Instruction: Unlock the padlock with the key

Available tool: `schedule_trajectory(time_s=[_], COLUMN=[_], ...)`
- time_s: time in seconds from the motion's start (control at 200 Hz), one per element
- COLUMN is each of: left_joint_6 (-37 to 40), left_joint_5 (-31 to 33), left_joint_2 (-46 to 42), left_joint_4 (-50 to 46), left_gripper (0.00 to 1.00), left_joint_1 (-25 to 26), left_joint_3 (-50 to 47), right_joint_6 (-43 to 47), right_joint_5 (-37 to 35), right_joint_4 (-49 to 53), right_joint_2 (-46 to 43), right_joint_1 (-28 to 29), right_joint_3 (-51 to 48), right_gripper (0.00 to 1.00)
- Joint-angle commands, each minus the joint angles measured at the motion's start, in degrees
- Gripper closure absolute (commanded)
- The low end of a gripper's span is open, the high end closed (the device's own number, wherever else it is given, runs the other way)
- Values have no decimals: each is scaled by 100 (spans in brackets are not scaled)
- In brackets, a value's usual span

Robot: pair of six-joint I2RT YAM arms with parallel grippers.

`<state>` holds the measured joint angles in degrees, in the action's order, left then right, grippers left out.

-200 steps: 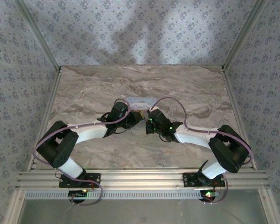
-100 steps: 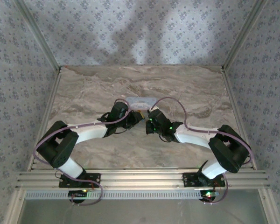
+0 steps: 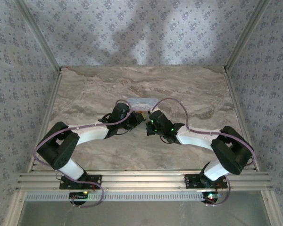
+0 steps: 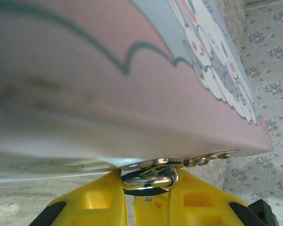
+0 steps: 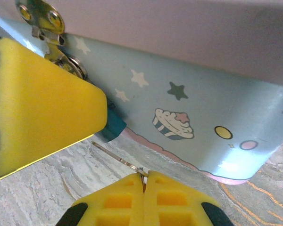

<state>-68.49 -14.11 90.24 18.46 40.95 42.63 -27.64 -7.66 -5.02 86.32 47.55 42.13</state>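
Right gripper (image 3: pixel 149 116) has nudged left above marbled table (image 3: pixel 94 89), patterned walls (image 3: pixel 132 28) around.

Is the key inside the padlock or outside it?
Outside, it seems: the key, pinched in the right gripper, points toward the padlock, with a small gap between its tip and the teal body.

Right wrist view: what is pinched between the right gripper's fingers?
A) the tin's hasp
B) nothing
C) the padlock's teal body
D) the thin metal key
D: the right gripper has its yellow fingers closed on the key, whose thin blade sticks out toward the padlock.
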Motion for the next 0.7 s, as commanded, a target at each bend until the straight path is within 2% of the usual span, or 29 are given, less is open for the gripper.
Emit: schedule_trajectory(time_s=[0.0, 0.315, 0.695], left_joint_6=[-53, -55, -54], left_joint_5=[14, 22, 27], left_joint_2=[48, 43, 38], left_joint_4=[283, 281, 275], left_gripper=[89, 89, 89], left_joint_1=[42, 39, 43], left_joint_3=[193, 184, 175], right_joint_6=[-57, -176, -232], right_joint_5=[24, -309, -167], right_joint_4=[-108, 505, 385], right_joint_2=[-116, 29, 161], right_joint_1=[37, 19, -24], right_joint_3=[-33, 118, 231], right_gripper=[100, 100, 100])
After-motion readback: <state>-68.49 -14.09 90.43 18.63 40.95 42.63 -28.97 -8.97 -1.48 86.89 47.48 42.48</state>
